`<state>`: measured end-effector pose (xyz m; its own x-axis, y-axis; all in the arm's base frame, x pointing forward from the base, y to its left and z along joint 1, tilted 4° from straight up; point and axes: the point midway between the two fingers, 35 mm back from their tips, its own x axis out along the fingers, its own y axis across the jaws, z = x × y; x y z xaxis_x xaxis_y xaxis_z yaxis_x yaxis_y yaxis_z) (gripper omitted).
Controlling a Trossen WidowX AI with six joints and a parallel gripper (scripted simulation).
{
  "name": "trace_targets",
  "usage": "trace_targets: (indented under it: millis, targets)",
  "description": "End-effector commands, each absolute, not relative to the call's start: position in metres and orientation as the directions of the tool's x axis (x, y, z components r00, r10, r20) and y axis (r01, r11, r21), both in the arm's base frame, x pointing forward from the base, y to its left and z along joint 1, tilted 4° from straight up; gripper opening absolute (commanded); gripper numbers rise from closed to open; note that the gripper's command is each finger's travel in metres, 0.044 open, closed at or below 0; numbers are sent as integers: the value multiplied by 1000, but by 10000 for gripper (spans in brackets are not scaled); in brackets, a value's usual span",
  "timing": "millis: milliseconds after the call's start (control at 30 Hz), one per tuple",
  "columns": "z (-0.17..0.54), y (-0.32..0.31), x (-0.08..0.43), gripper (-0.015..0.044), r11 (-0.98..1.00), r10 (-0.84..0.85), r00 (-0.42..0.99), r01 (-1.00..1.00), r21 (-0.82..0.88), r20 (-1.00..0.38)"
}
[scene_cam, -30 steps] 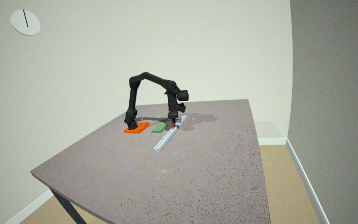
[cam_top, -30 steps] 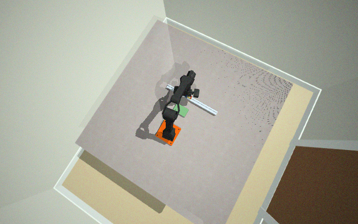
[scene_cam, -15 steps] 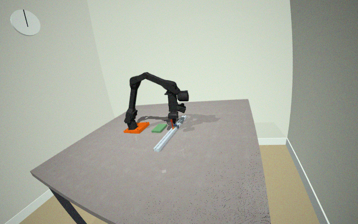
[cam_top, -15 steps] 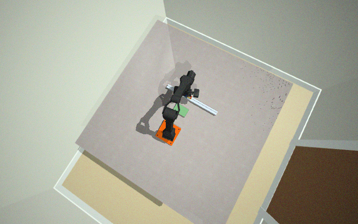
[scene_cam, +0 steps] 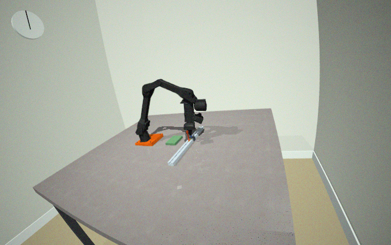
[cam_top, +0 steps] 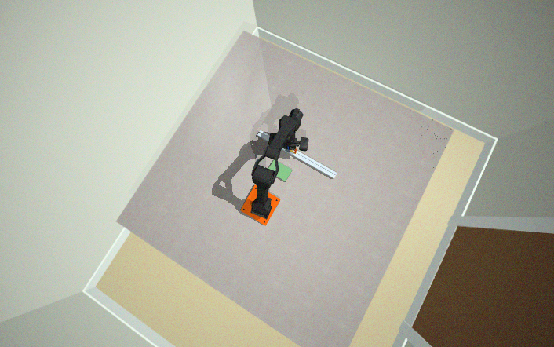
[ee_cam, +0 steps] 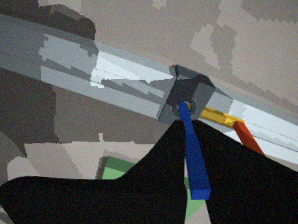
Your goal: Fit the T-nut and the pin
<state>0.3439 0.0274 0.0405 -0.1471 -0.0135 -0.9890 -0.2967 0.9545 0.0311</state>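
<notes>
Gripping blue pin (cam_top: 288, 147) (scene_cam: 191, 137) (ee_cam: 196, 155); bracket hole (ee_cam: 192, 109) wrist-view only.

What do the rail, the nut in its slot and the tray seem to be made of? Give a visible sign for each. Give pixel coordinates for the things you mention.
Rail (cam_top: 316, 163) (scene_cam: 180, 152) (ee_cam: 125, 95): aluminum, satin; pale silver-gray with long straight edges.
Nut (ee_cam: 212, 115): probably brass, fairly smooth; yellow-gold color.
Tray (cam_top: 282, 171) (scene_cam: 174, 140) (ee_cam: 117, 167): perhaps matte plastic; flat, even green, though painted metal is possible.
</notes>
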Motion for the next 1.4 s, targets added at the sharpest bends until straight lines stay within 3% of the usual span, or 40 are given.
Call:
trace_targets:
  millis: [0,1367]
  targets:
    - [40,28,345,-150,954,-11,-162,-298,38,-987]
    - [39,27,351,-150,953,-7,-267,-294,75,-964]
